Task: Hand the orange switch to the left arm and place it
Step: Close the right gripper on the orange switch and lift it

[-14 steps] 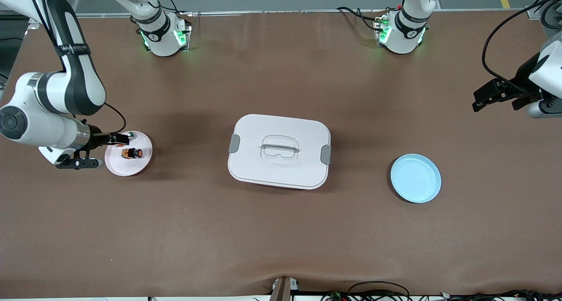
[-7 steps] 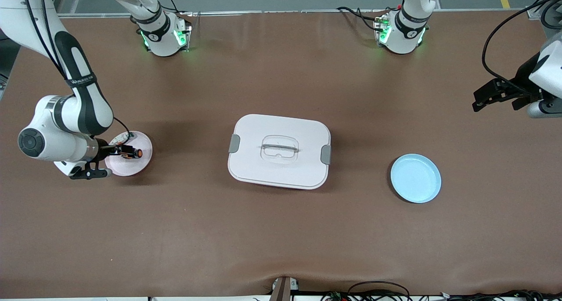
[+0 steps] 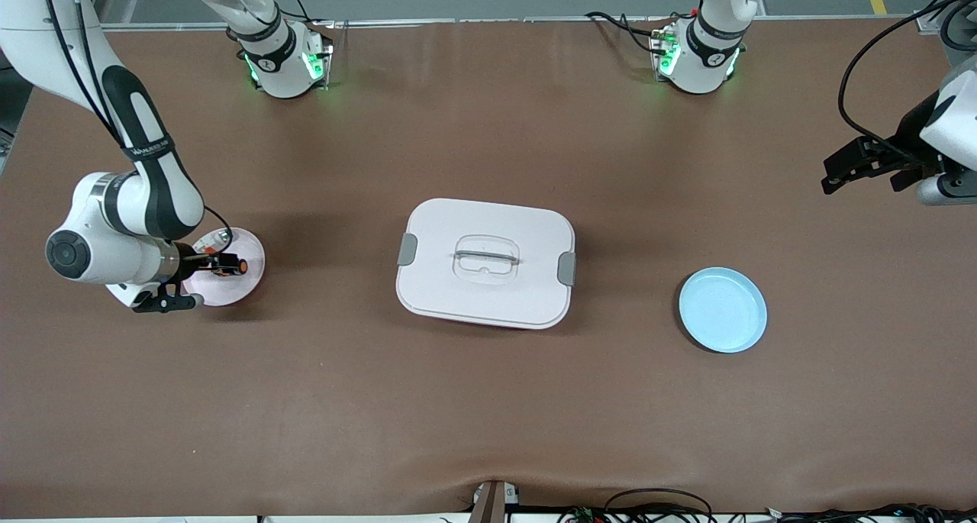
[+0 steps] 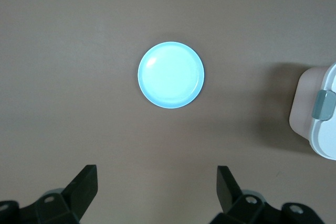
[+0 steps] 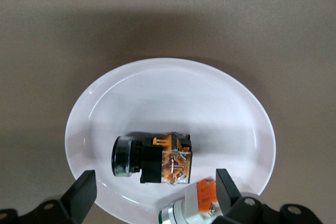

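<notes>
Looking at the right arm's end of the table, you find the right gripper [image 3: 217,265] low over the pink plate [image 3: 248,279], its fingers spread wide in the right wrist view with nothing between them. The orange switch [image 5: 154,160] lies on its side on that plate — black body, black round cap at one end, orange part at the other — between the two spread fingers [image 5: 81,195] but not touched by either. Just beside the switch on the same plate sits a small silvery item with an orange-red part [image 5: 191,205], partly cut off at the edge of the right wrist view; you cannot tell from there whether it touches the switch.

Your left gripper [image 3: 859,166] hangs in the air near the edge of the table at the left arm's end, where that arm waits. In the left wrist view its fingers [image 4: 84,184] stand wide apart and empty, with the blue plate [image 4: 171,75] seen between them, lower down on the table, and bare.

You see the box [image 3: 485,262] in the middle of the table between the two plates, well apart from both — white, lid on, a grey latch [image 3: 566,269] at each short side and a clear handle [image 3: 486,258] set in the lid. One corner of it shows in the left wrist view as well.
</notes>
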### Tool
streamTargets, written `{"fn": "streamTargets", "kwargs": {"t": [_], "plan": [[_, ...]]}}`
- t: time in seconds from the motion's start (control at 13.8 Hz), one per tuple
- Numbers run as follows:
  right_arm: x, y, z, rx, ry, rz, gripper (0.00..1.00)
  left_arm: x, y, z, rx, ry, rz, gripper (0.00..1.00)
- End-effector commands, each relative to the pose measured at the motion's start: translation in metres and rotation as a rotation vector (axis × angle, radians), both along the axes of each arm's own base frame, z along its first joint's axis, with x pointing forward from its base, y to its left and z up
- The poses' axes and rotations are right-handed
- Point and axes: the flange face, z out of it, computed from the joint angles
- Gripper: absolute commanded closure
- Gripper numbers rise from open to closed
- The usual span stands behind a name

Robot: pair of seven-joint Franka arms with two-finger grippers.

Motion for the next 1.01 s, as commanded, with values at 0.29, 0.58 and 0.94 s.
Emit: {"fn": "streamTargets", "kwargs": {"t": [0.29,0.58,0.94], "plan": [[-0.003,-0.003,-0.020,0.048,0.010,-0.050,0.00,0.000,0.002,0.003,-0.007,0.009,-0.016,0.00],[-0.004,-0.002,-0.023,0.049,0.015,-0.055,0.00,0.001,0.002,0.002,-0.007,0.011,-0.016,0.00],[-0.006,-0.001,-0.031,0.062,0.026,-0.070,0.00,0.001,0.002,0.001,-0.007,0.012,-0.016,0.00]]}}
